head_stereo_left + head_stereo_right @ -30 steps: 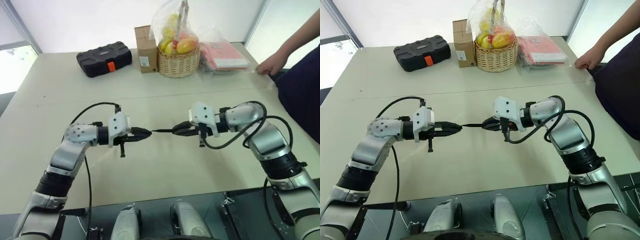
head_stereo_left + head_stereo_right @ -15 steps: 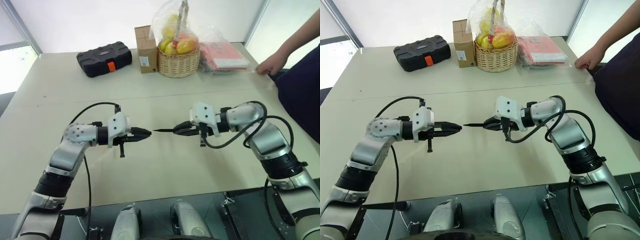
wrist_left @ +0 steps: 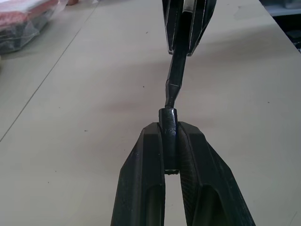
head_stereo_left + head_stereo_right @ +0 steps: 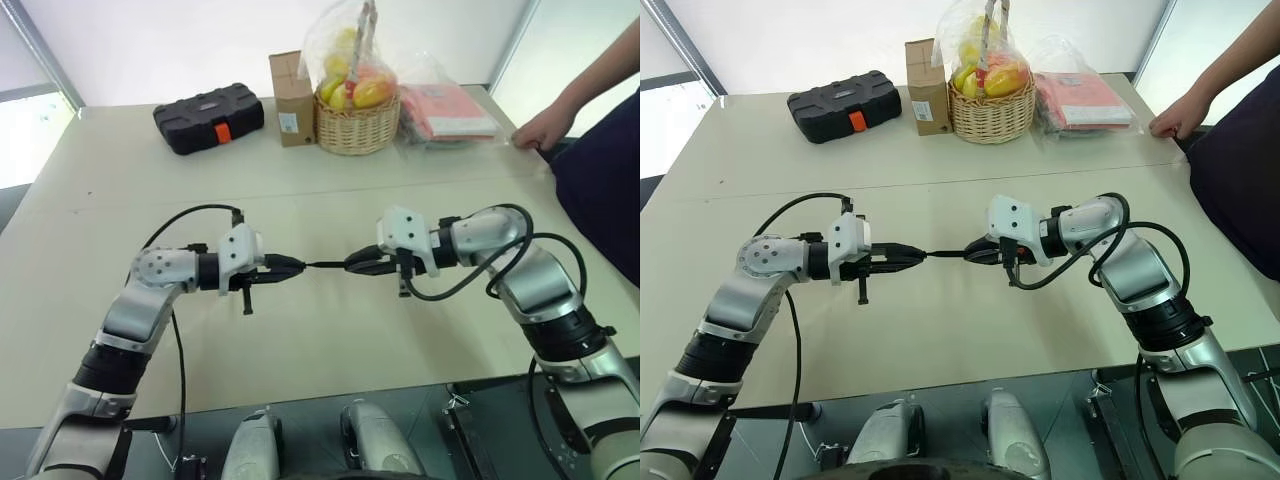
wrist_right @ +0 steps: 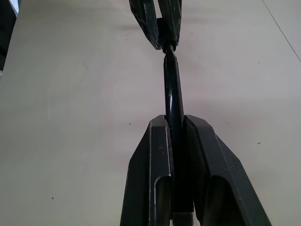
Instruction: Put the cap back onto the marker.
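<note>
Hovering above the beige counter (image 4: 330, 340), both arms point their claws at each other, tip toward tip. The left claw (image 3: 170, 134) is pressed together on the cap (image 3: 169, 123) — a short black cylinder pinched between its two black fingers (image 3: 146, 160), its open mouth facing the other arm. The right claw (image 5: 175, 123) is likewise squeezed tight around the marker (image 5: 172, 89), which juts out beyond its fingertips as a thin black stick aimed at the cap.

In the left wrist view the marker's narrow front end (image 3: 169, 94) meets the cap's mouth, and in the head views the two join into one unbroken dark line (image 4: 325, 264) between the claws. How far the tip has gone inside the cap cannot be told; most of the marker's length is bare between the two claws. Marker and cap are both held clear of the counter.

Taking the marker as the landmark: well beyond it, at the counter's far side, a wicker basket of fruit (image 4: 357, 125) wrapped in clear plastic stands, with a small brown carton (image 4: 292, 98) just beside it on the left and a black tool case (image 4: 209, 118) with an orange latch farther left. Right of the basket lies a red packet in plastic (image 4: 446, 111). A person's hand (image 4: 541, 129) rests on the counter's far right edge.
</note>
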